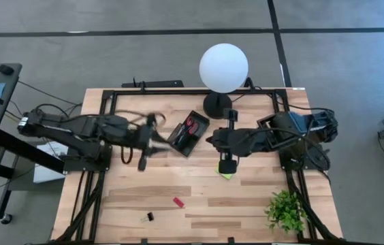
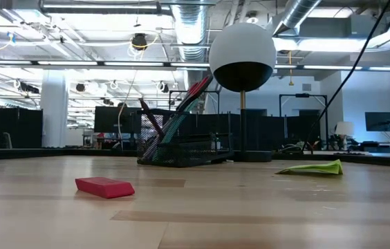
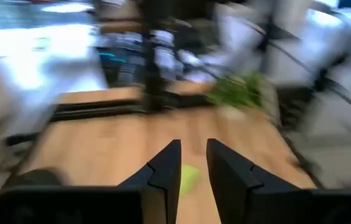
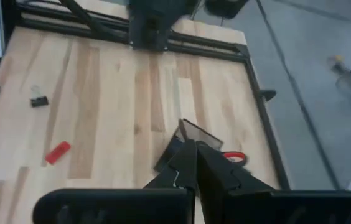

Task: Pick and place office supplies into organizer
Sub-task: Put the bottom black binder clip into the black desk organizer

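Note:
The black organizer point(image 1: 188, 133) stands at the table's middle, toward the far edge. It holds red-handled scissors point(image 1: 190, 124), and in the low view pens stick up out of the organizer point(image 2: 181, 149). My left gripper point(image 1: 163, 143) hovers just left of it, nearly shut; the left wrist view point(image 3: 193, 168) is blurred. My right gripper point(image 1: 210, 141) is shut, high above the table. The lime-green sticky-note pad point(image 1: 227, 175) lies under the right arm. A red piece point(image 1: 178, 202) and a black clip point(image 1: 150, 217) lie near the front edge. My right gripper point(image 4: 193, 157) has its shut fingertips well clear of the organizer; they touch nothing. My left gripper touches nothing that shows.
The white globe lamp point(image 1: 224, 67) on its black base point(image 1: 217, 104) stands just behind the organizer. A small green plant point(image 1: 286, 209) sits at the near right corner. A black frame point(image 1: 110, 95) runs around the table. Bare wood point(image 1: 137, 184) lies between the organizer and the front items.

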